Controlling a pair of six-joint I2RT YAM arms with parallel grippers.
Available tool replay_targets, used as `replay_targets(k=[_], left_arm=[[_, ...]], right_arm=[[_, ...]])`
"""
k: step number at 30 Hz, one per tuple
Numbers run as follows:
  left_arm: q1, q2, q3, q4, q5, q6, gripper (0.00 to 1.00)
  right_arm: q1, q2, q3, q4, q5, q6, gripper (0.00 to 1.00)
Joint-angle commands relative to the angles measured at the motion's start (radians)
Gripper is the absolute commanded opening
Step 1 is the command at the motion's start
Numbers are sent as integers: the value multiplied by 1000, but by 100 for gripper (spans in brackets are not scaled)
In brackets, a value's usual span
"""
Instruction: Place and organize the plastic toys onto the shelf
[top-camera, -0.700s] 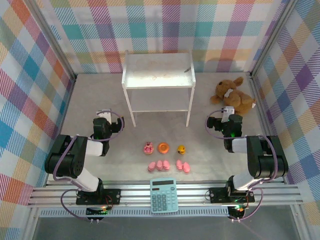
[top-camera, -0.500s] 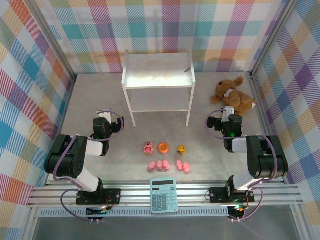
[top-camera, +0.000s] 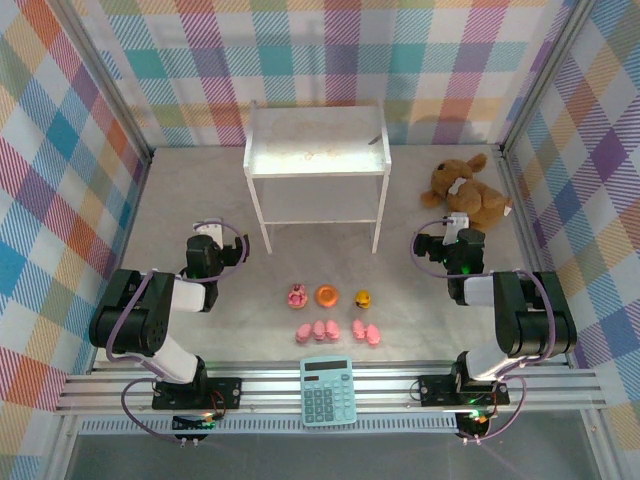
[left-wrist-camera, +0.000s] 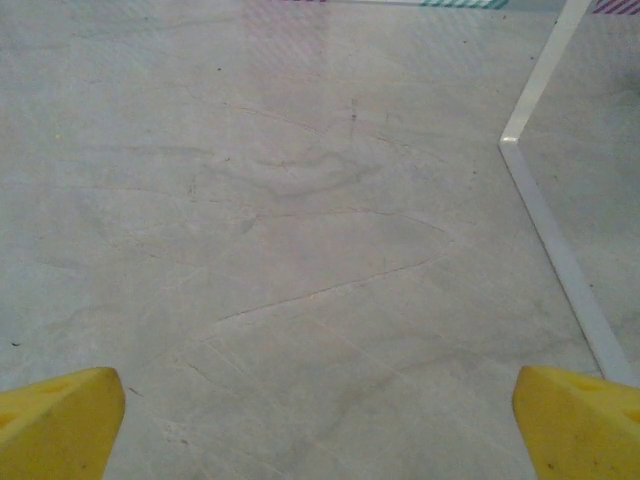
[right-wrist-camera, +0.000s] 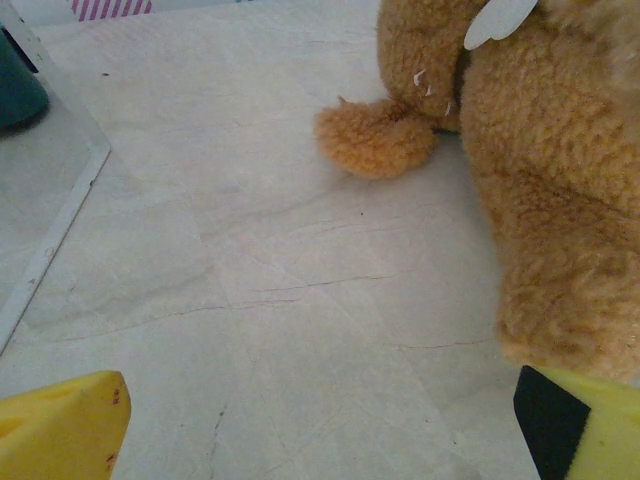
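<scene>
While left claw (left-wrist-camera: 320, 425) and right claw (right-wrist-camera: 320, 430) both gape empty either side of the shelf (top-camera: 318, 150), plastic toys (top-camera: 320, 329), some probably pigs, lie before it.

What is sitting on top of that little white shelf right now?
Nothing: the shelf has a bare top. The plastic toys lie on the table in front of it. The top hides most of the lower board, so that level cannot be checked.
</scene>
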Motion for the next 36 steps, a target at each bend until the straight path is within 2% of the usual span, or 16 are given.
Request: replay_targets(k=[1,4,6,8,9,12,16,21,24,27,31,36], left_arm=[[20,5,23,3,52,4,89],[20,-5,27,-13,67,10,76],[19,-58,60,-116,55,8,67],[16,-132,104,-254,13,-5,60],[13,-162,116,-301,-7,-13,58],[0,-270,126,-427,-45,-71,56],[-48,-425,112,-577,-107,-163,53],[-80,-576,122,-783,-142,-247,52],[-91,-628,135,-879,-148,-263,52],[-106,-652,158,-947,-142,-265,52],[-125,-660,185,-985,-144,-277,52],[-140,-662,223,-1026,-142,-285,52]], right_arm=[[1,0,15,41,4,-18,99],[1,-2,14,43,3,-20,98],[3,-47,76,-94,-12,-30,88],[6,-94,206,-401,-24,-10,79],[11,-109,237,-479,-33,4,76],[62,-179,252,-608,7,35,76],[170,-286,273,-829,65,57,74],[376,-439,289,-1120,268,220,73],[537,-531,317,-1314,399,385,72],[697,-561,367,-1472,466,595,67],[899,-447,463,-1599,518,830,67],[1062,-209,621,-1726,581,990,67]])
